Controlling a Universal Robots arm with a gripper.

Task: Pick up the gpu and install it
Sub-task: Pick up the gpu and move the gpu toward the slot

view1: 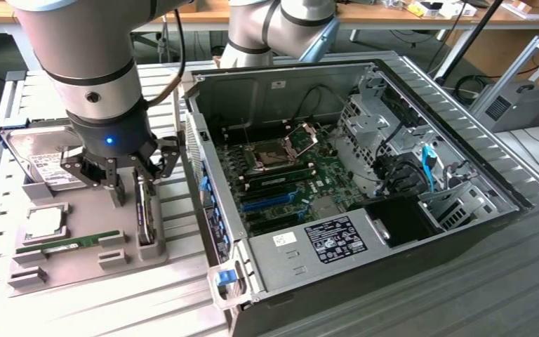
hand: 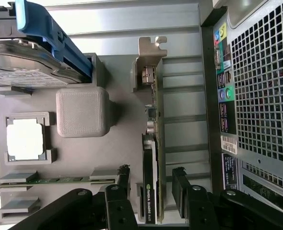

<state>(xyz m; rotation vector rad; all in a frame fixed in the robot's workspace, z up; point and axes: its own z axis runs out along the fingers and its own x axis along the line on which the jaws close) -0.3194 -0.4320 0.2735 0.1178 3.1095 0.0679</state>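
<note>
Gpu point(view1: 145, 214) point(hand: 151, 191) stands on edge in the gray tray point(view1: 82, 228), lower left of the exterior view. Gripper point(view1: 135, 187) point(hand: 151, 171) straddles it, jaws wide.

Below me the counter point(view1: 457, 295) is ribbed silver metal, its slats bare around the load; two things lie directly on it. A flat grey holder tray point(view1: 82, 214) sits toward the exterior view's left; an open computer case point(view1: 250, 98) lies on its side toward the right, its perforated rear panel facing the tray; a narrow strip of bare slats shows between them.
</note>
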